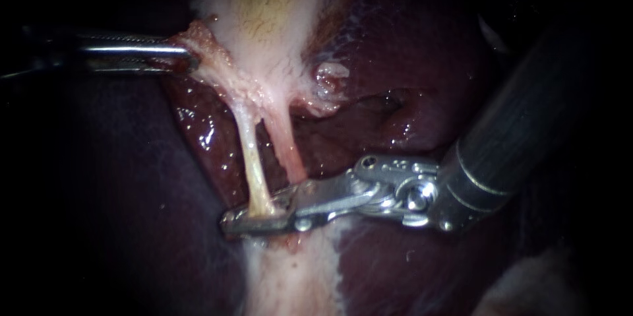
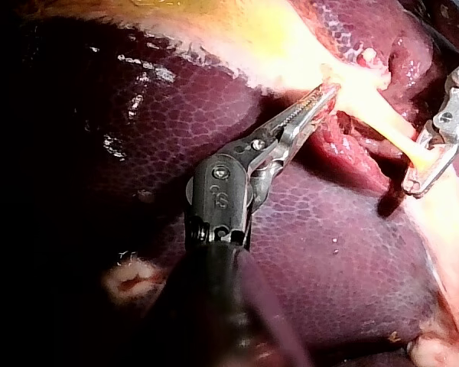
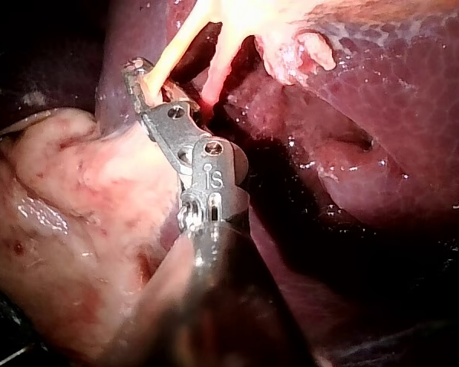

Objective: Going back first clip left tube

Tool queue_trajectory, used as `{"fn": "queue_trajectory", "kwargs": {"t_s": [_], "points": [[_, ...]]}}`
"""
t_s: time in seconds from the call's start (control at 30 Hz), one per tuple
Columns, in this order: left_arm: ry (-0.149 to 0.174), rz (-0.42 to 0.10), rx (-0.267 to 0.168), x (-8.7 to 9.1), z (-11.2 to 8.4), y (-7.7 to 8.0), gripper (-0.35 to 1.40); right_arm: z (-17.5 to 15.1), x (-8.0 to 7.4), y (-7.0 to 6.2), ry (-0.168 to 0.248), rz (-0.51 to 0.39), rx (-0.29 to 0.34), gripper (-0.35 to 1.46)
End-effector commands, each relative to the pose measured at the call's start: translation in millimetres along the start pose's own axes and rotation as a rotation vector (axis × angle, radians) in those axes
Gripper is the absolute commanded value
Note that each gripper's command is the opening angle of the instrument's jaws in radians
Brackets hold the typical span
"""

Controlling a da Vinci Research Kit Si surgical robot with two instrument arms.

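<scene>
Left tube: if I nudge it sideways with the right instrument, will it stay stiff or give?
Probably floppy: the left tube is a thin strand, stretched straight from the gallbladder, which the left instrument grips. Likely slippery: the liver beside it glistens wet. Possibly fragile, being so thin; nudge gently.

- Gallbladder (image 1: 264,19) top centre; liver (image 1: 409,59) behind it and on both sides.
- Two tubes run down from the gallbladder side by side: left tube (image 1: 252,158), with the right tube (image 1: 288,151) just beside it.
- Left instrument (image 1: 188,59) comes in from the left, jaws clamped on the gallbladder's left edge, above the tubes.
- Right instrument (image 1: 250,218) comes in from the right, under the right tube's lower end; left tube's lower end sits between its parted jaws.
</scene>
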Motion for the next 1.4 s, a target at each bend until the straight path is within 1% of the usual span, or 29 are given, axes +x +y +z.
{"fn": "queue_trajectory", "kwargs": {"t_s": [0.03, 0.13, 0.17, 0.2, 0.23, 0.27, 0.3, 0.37, 0.43, 0.5, 0.57, 0.63, 0.7, 0.83, 0.9, 0.97, 1.1, 1.13, 1.27, 1.3, 1.4], "points": [[0.000, 0.000, 0.000, 0.0, 0.0, 0.0, -0.35, 0.0, 0.0, 0.0, 0.000, 0.002, 0.000, -0.35], [0.000, 0.000, 0.000, 0.0, -0.1, 0.0, -0.35, 0.0, 0.0, 0.0, 0.005, 0.014, 0.003, -0.35], [0.000, 0.000, 0.000, 0.0, -0.1, 0.0, -0.35, 0.0, 0.1, 0.0, 0.015, 0.014, 0.009, -0.32], [0.000, 0.000, 0.000, 0.0, -0.1, 0.0, -0.35, 0.0, 0.1, 0.0, 0.027, 0.013, 0.012, -0.17], [0.000, 0.000, 0.000, 0.0, -0.1, 0.0, -0.35, 0.1, 0.1, 0.0, 0.039, 0.013, 0.008, -0.07], [0.000, 0.000, 0.000, 0.0, -0.1, 0.0, -0.35, 0.2, 0.2, 0.1, 0.052, 0.013, 0.004, 0.09], [0.000, 0.000, 0.000, 0.0, -0.1, 0.0, -0.35, 0.3, 0.3, 0.2, 0.055, 0.019, 0.004, 0.21], [0.000, 0.000, 0.000, 0.0, -0.1, 0.0, -0.35, 0.6, 0.4, 0.4, 0.060, -0.004, -0.006, 0.35], [0.000, 0.000, 0.000, 0.0, -0.1, 0.0, -0.35, 0.8, 0.4, 0.7, 0.069, -0.039, -0.025, 0.42], [0.000, 0.000, 0.000, 0.0, -0.1, 0.0, -0.35, 0.9, 0.4, 1.3, 0.081, -0.091, -0.052, 0.45], [0.000, 0.000, 0.000, 0.0, -0.1, 0.0, -0.35, 0.8, 0.5, 1.9, 0.097, -0.122, -0.090, 0.47], [0.000, 0.000, 0.000, 0.0, -0.1, 0.1, -0.35, 0.6, 0.6, 2.7, 0.130, -0.160, -0.165, 0.49], [0.000, 0.000, 0.000, 0.0, -0.1, 0.1, -0.35, 0.2, 0.7, 3.4, 0.142, -0.196, -0.207, 0.50], [0.000, 0.000, 0.000, 0.0, -0.1, 0.1, -0.35, -0.5, 0.4, 4.2, 0.147, -0.240, -0.244, 0.50], [0.000, 0.000, 0.000, 0.0, -0.1, 0.1, -0.35, -0.8, 0.3, 4.4, 0.146, -0.262, -0.252, 0.50], [0.000, 0.000, 0.000, 0.0, -0.1, 0.1, -0.35, -1.0, 0.2, 4.4, 0.144, -0.283, -0.258, 0.50], [0.000, 0.000, 0.000, 0.0, -0.1, 0.1, -0.35, -1.8, -0.2, 3.9, 0.131, -0.373, -0.258, 0.50], [0.000, 0.000, 0.000, 0.0, -0.1, 0.1, -0.35, -2.4, -0.4, 3.7, 0.127, -0.402, -0.257, 0.50], [0.000, 0.000, 0.000, 0.0, -0.2, 0.1, -0.35, -5.2, -0.6, 2.6, 0.113, -0.468, -0.251, 0.50], [0.000, 0.000, 0.000, 0.0, -0.2, 0.1, -0.35, -5.9, -0.7, 2.4, 0.103, -0.484, -0.254, 0.50], [0.000, 0.000, 0.000, 0.0, -0.2, 0.1, -0.35, -8.4, -0.6, 1.7, 0.051, -0.511, -0.256, 0.50]]}}
